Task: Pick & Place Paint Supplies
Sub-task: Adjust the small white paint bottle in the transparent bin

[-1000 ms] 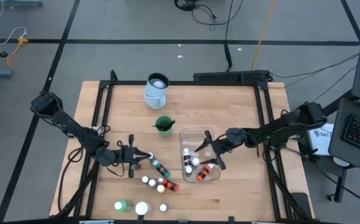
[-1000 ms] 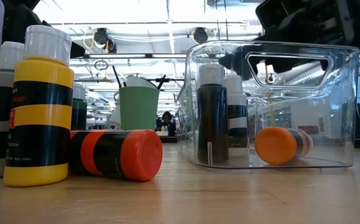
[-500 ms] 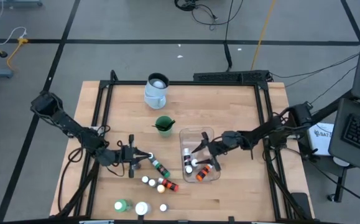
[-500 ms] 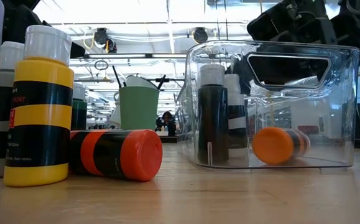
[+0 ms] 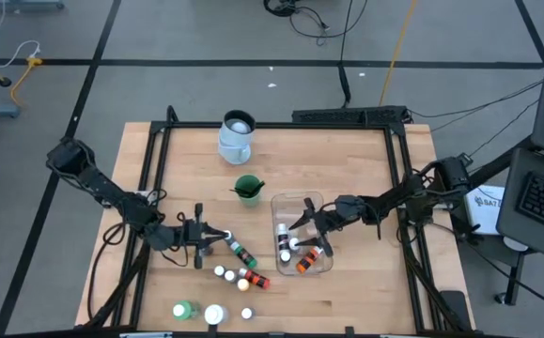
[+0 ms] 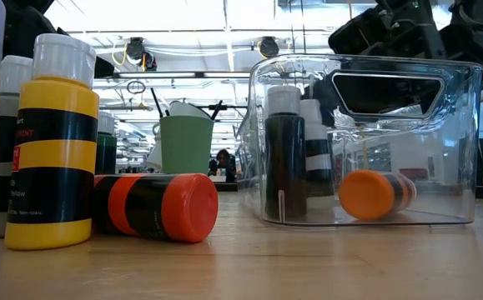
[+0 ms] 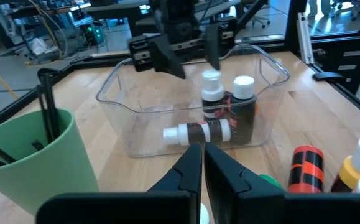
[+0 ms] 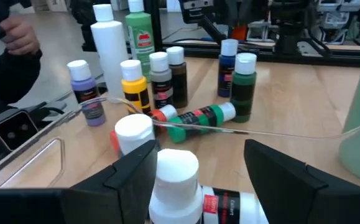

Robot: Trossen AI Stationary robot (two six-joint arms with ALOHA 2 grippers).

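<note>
From above, my right tool (image 5: 311, 227) hangs over the clear tub (image 5: 302, 202) near the middle of the wooden surface (image 5: 347, 160), its fingers spread apart and holding nothing. Inside the tub two white-capped bottles (image 5: 285, 248) stand at the near-left part and an orange bottle (image 5: 306, 262) lies on its side. My left tool (image 5: 221, 235) waits low over the surface to the left of the tub, fingers together and empty, with a white-capped bottle (image 5: 240, 251) lying just beyond its tip. More small bottles (image 5: 231, 275) cluster near the front edge, along with the larger green bottle (image 5: 183, 309) and the white jar (image 5: 214, 314). A green cup (image 5: 247, 188) with brushes stands just left of the tub's back part, and the pale jug (image 5: 236, 135) stands farther back.

At surface level, a yellow bottle (image 6: 50, 142) stands at the left with a red-orange bottle (image 6: 155, 207) lying beside it. The tub (image 6: 458, 142) holds a dark upright bottle (image 6: 284, 158), a second one behind it, and the lying orange bottle (image 6: 374, 193). My right arm shows dark above the tub's rim.

From my left wrist, my own fingers (image 7: 189, 168) lie closed together, pointing at the tub (image 7: 120, 118). My right tool (image 7: 186, 53) hovers open over its far rim. The green cup (image 7: 36, 158) is close by.

From my right wrist, my fingers (image 8: 130, 171) stand wide on either side of a white cap (image 8: 175, 174) just below them, not touching it. Beyond the tub wall, the standing bottles (image 8: 161, 78) and the white-capped green one (image 8: 198, 118) lie on the surface. A person's hand (image 8: 21, 34) shows at the far edge.
</note>
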